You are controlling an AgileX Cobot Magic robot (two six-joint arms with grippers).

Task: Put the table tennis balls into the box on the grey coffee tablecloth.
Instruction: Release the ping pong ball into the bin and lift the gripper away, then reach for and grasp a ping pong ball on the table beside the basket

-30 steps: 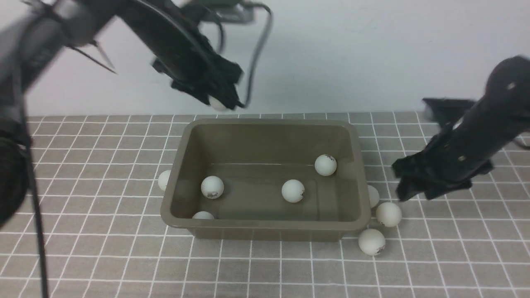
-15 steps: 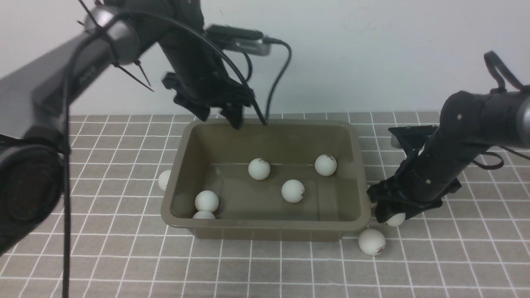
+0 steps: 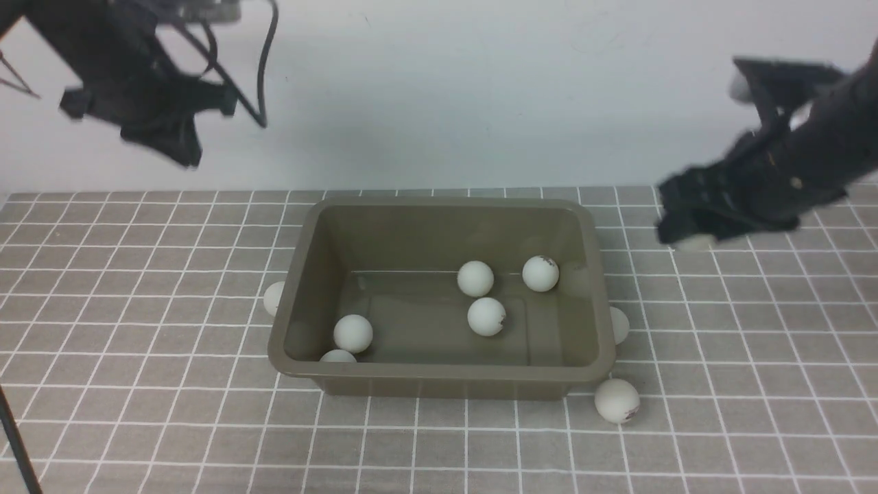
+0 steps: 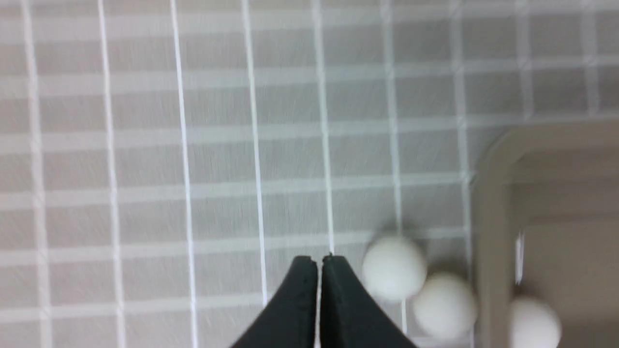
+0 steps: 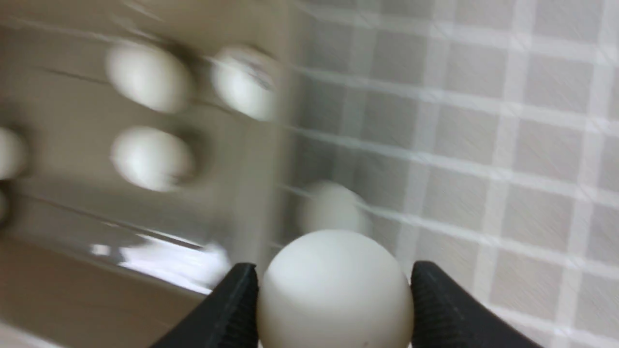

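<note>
Five table tennis balls [image 3: 486,316] are lying inside the box [image 3: 439,384] on the grey coffee tablecloth [image 3: 137,412], while the right gripper [image 5: 333,270] is clamping a sixth ball [image 5: 333,299] aloft beside the box, likely for carrying over its rim, and the left gripper [image 4: 319,261] is hanging pinched shut, empty.

Olive-brown box [image 3: 439,377], glossy inside. White matte balls [image 3: 486,316]; some carry small dark printed mark, e.g. marked ball [image 3: 540,272]. Gripped ball [image 5: 333,299] plain white, no mark showing. Grey-brown cloth [image 3: 137,309], grid of thin white lines, small squares. Left gripper [image 4: 319,263] black. Right gripper [image 5: 334,270] black. Wall [image 3: 480,89] plain off-white.
</note>
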